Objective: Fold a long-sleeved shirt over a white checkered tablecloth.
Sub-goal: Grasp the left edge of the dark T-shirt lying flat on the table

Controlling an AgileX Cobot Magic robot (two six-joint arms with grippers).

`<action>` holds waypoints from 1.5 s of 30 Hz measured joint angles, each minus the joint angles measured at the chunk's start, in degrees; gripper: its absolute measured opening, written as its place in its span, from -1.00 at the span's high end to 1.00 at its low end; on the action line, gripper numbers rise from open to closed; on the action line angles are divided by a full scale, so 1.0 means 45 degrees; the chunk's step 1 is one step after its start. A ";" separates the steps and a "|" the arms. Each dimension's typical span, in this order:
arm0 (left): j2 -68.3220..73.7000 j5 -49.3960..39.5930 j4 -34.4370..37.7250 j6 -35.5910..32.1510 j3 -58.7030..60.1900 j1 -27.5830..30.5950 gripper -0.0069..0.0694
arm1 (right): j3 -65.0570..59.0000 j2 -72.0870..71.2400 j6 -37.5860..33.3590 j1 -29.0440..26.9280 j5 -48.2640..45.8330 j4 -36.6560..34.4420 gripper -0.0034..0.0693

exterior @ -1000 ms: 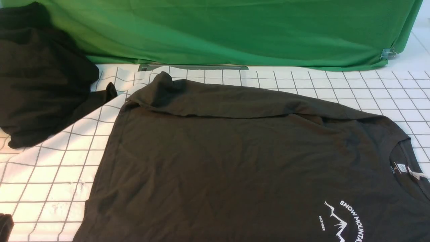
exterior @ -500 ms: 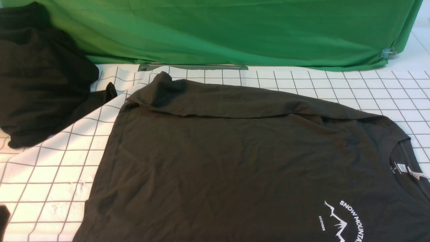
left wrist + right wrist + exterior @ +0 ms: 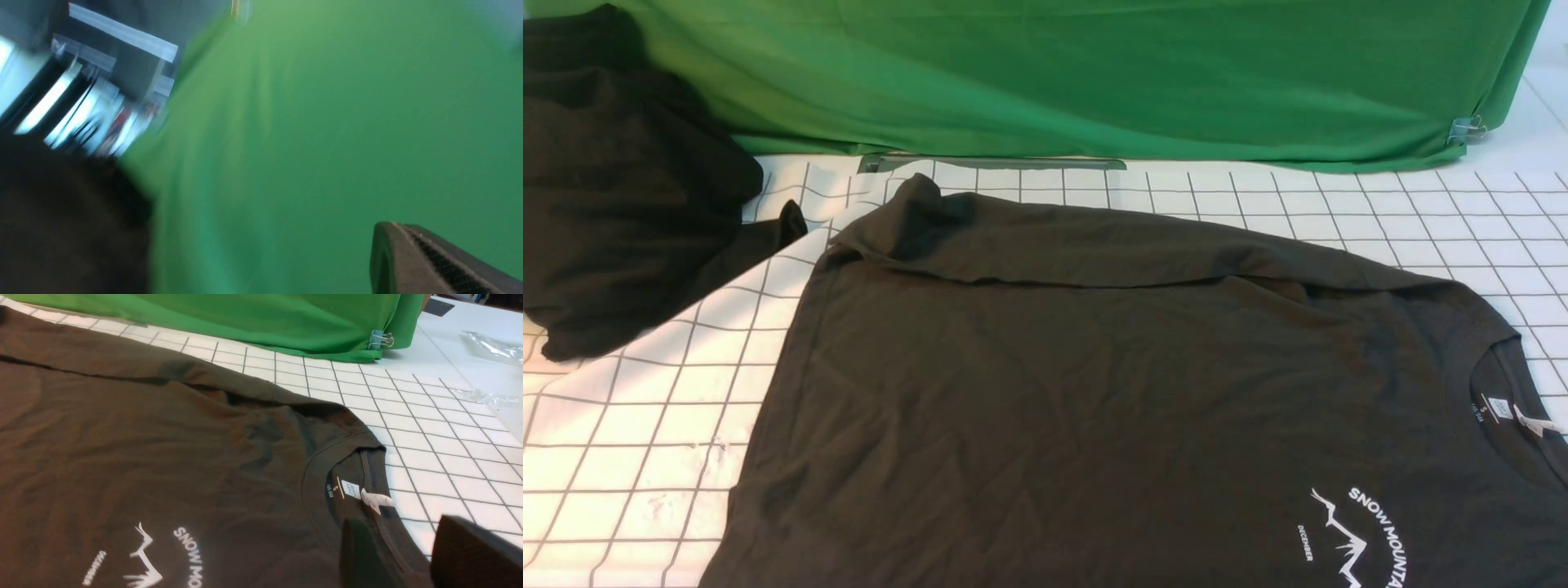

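Note:
The long-sleeved shirt [image 3: 1094, 392] lies flat on the white checkered tablecloth [image 3: 629, 441], neck to the right, one sleeve folded along its far edge. Its white print [image 3: 1356, 531] and neck label [image 3: 1499, 410] face up. Neither gripper appears in the front view. In the right wrist view my right gripper [image 3: 421, 535] is part open, well above the table, with the collar edge showing in the gap. The left wrist view is blurred; my left gripper [image 3: 394, 226] looks shut and empty, facing green cloth.
A rumpled heap of black cloth [image 3: 621, 188] sits at the far left on the tablecloth. The green backdrop [image 3: 1094, 73] hangs along the back, clipped [image 3: 1466, 129] at its right corner. Clear plastic bags [image 3: 490, 347] lie beyond the tablecloth's [image 3: 429, 428] right side.
The dark tip of my left gripper at the front view's bottom left corner has slipped out of the picture. The shirt has not moved.

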State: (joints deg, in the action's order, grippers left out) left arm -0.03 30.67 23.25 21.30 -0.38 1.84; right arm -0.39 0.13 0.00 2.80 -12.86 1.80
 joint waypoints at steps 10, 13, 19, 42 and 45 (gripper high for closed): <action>0.4353 -1.1076 -0.3365 0.0754 -0.7940 0.0000 0.81 | 0.0000 0.0000 0.5370 0.0000 0.5137 -0.3210 0.23; 0.7557 -1.6055 -0.3322 -0.1908 -1.0032 0.0000 0.81 | 0.0000 0.0000 0.5430 0.0000 0.5940 -0.3289 0.23; 1.2762 -1.9688 -0.2171 -0.4815 -1.0365 -0.0029 0.82 | 0.0087 0.0000 0.6783 0.0034 0.6076 -0.3047 0.23; 1.7247 -1.6513 -0.6424 -0.0640 -0.7706 -0.6734 0.20 | 0.8674 0.9332 0.1505 0.5853 -0.6359 -0.1496 0.88; 1.7786 -1.6296 -0.6452 -0.0582 -0.7706 -0.6734 -0.07 | 0.8674 0.9341 0.1635 0.5951 -0.6028 -0.1520 0.88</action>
State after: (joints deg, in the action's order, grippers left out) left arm 80.00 -42.66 -5.78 18.68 -35.06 -28.46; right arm 38.64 42.17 7.36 29.58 -39.99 -5.05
